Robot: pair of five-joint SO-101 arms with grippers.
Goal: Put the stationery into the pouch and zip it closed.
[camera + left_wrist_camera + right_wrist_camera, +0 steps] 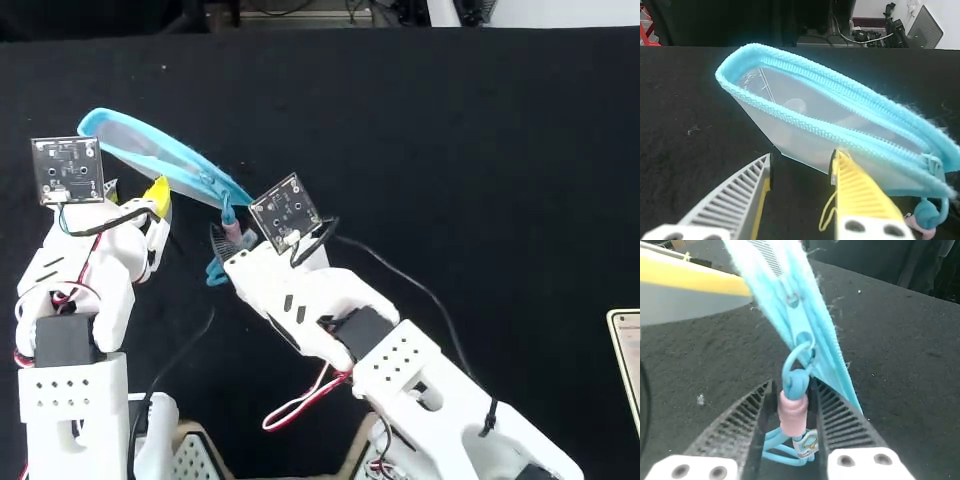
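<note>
Contents of the pouch are hard to make out. Through the cloudy wall I get a pale round blob and some thin lines, and can't say what they are. Its mouth gapes open along most of the blue zip, with the slider sitting near the far end.

From above, the pouch is held on edge above the black desk between the two arms, and the right arm's camera board hides the end with the pull.

Left gripper has its fingers clearly apart. The pouch's bottom edge sits right at the tips, and the yellow finger overlaps the lower wall. I can't tell whether it actually presses on it.

Right gripper is clamped on the zip pull, a pink bead on a blue cord loop, pinched between both ribbed fingers.

Writing-wise, a little tag hangs below the bead with a print too small to read. A pale card at the desk's right edge is cut off by the frame, and its text is unreadable too.
</note>
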